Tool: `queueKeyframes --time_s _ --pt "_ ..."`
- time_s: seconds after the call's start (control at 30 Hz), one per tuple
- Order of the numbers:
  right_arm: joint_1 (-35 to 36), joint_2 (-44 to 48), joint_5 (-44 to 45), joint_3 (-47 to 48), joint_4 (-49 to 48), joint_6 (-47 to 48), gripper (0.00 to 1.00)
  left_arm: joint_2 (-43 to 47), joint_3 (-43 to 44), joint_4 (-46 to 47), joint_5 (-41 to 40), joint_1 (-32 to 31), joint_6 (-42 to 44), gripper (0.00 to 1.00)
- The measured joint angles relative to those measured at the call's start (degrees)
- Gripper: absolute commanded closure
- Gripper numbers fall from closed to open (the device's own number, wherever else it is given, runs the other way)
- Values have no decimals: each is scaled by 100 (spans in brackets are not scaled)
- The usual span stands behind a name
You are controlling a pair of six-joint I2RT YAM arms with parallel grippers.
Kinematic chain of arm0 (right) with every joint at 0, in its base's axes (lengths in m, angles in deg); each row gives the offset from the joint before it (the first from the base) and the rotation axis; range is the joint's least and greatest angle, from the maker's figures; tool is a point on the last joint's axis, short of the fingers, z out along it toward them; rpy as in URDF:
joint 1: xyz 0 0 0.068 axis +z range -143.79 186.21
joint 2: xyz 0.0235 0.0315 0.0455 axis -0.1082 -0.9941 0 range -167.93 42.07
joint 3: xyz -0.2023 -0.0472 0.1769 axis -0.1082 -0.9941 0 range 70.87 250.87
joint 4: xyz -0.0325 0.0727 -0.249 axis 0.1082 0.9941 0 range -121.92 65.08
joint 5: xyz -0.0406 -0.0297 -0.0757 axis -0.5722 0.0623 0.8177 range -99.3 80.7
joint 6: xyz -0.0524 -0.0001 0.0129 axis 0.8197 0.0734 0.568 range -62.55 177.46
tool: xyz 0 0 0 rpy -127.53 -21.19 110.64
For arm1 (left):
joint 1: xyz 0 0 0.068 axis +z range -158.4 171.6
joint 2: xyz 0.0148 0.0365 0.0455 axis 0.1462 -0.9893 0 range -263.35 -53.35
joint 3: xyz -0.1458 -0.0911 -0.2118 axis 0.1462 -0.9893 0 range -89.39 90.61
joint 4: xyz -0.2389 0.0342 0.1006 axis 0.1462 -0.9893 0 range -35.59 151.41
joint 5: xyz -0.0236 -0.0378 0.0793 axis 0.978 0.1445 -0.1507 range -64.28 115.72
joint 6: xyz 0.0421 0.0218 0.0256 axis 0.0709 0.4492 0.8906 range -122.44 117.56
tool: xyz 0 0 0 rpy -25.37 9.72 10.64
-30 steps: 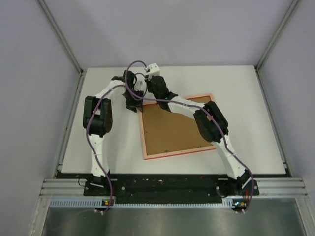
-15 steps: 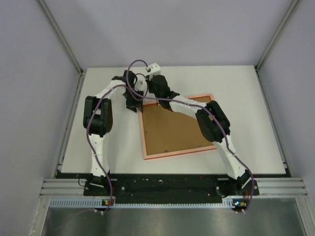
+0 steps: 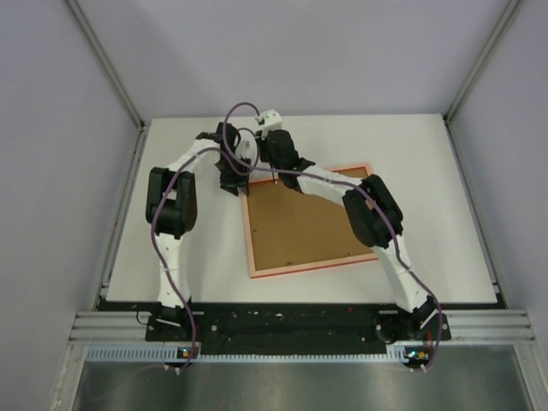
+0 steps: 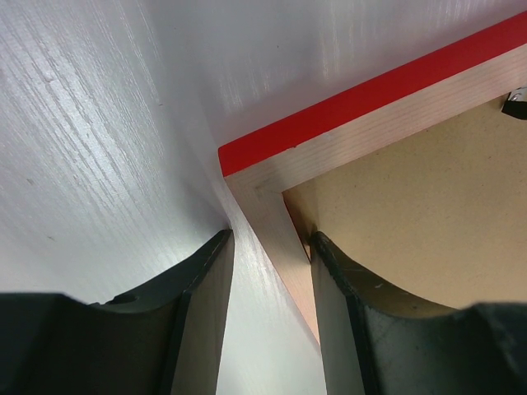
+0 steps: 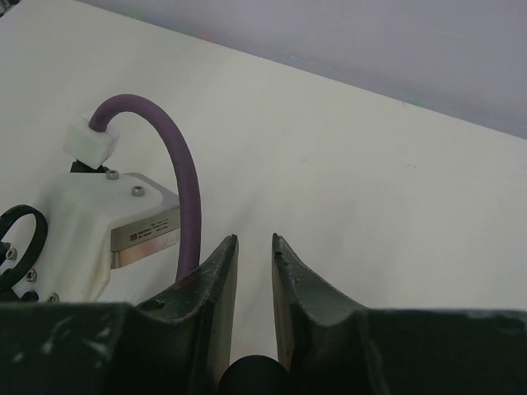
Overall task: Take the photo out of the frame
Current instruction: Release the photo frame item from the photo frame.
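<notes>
— Frame (image 3: 308, 266) face-down on counter (image 3: 445, 214), backing board (image 3: 295, 227) uppermost; photo hidden, presumably beneath.
— Grippers?
— Left gripper (image 4: 270, 237) half-open astride far-left corner rim, unclamped; right gripper (image 5: 255, 240) nearly closed on a dark, thin-shafted tool, alongside.
— Step?
— Likely bracing frame; next, prising backing board free.

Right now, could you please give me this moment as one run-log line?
frame face-down, backing board in | photo unseen | left claw open astride frame's far-left corner | right claw nearly shut on a dark, thin-shafted tool
</notes>
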Motion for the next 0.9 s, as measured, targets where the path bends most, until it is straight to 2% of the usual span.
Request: queueKeyframes --time_s 0.9 --pt "-74 -170 -258 577 551 -184 100 -2 0 0 0 -2 -22 52"
